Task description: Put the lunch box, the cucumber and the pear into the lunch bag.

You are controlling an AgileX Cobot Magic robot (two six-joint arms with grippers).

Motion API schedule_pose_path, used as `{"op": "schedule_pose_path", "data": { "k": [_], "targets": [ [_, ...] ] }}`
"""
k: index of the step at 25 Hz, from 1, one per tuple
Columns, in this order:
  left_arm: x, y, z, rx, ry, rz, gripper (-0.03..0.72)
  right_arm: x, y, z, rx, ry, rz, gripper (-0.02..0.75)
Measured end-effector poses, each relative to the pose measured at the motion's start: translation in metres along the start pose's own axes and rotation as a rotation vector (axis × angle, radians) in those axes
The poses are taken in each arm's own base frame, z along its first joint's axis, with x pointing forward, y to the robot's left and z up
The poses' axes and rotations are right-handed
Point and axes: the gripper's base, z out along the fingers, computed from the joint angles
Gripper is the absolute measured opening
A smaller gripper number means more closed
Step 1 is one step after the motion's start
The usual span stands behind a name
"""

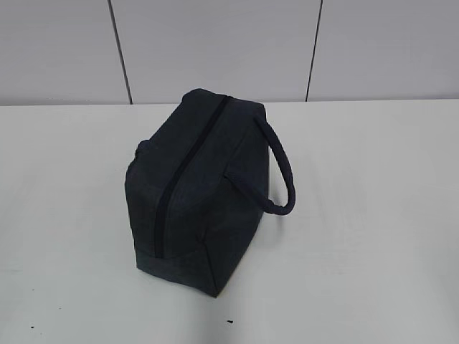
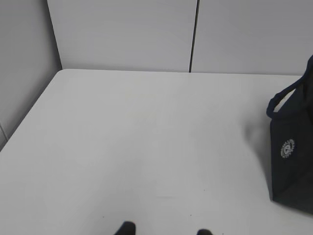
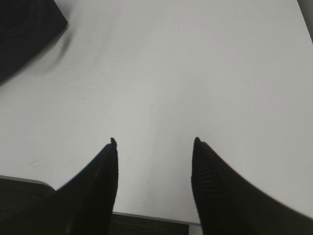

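The lunch bag (image 1: 197,190) stands alone near the middle of the white tabletop (image 1: 373,215), a boxy dark navy fabric shape with soft, slightly rounded corners. A black zipper line (image 1: 179,172) runs lengthwise along its top and looks closed. One padded loop handle (image 1: 280,175) arches out from its right side; the other barely shows at the left edge. In the left wrist view the bag's side panel carries a small round pale emblem (image 2: 287,148).

The tabletop is smooth and matte, with a few tiny dark specks near its front edge. Pale wall panels (image 1: 215,43) divided by thin dark seams rise behind it.

The right hand (image 3: 154,142) hovers over bare tabletop, its two dark, finely ribbed, tapering fingers (image 3: 98,181) spread well apart, pinching nothing. Only the two fingertips of the left hand (image 2: 166,229) peek in, set apart with nothing between.
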Motion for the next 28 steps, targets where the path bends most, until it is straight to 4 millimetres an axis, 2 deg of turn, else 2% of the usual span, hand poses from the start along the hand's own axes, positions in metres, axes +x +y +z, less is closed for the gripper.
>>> {"op": "schedule_pose_path", "data": {
  "k": [28],
  "targets": [
    [-0.0001, -0.0007, 0.0000, -0.006, 0.000, -0.009, 0.242, 0.0000, 0.0000, 0.0000, 0.000, 0.000, 0.000, 0.386]
  ]
}}
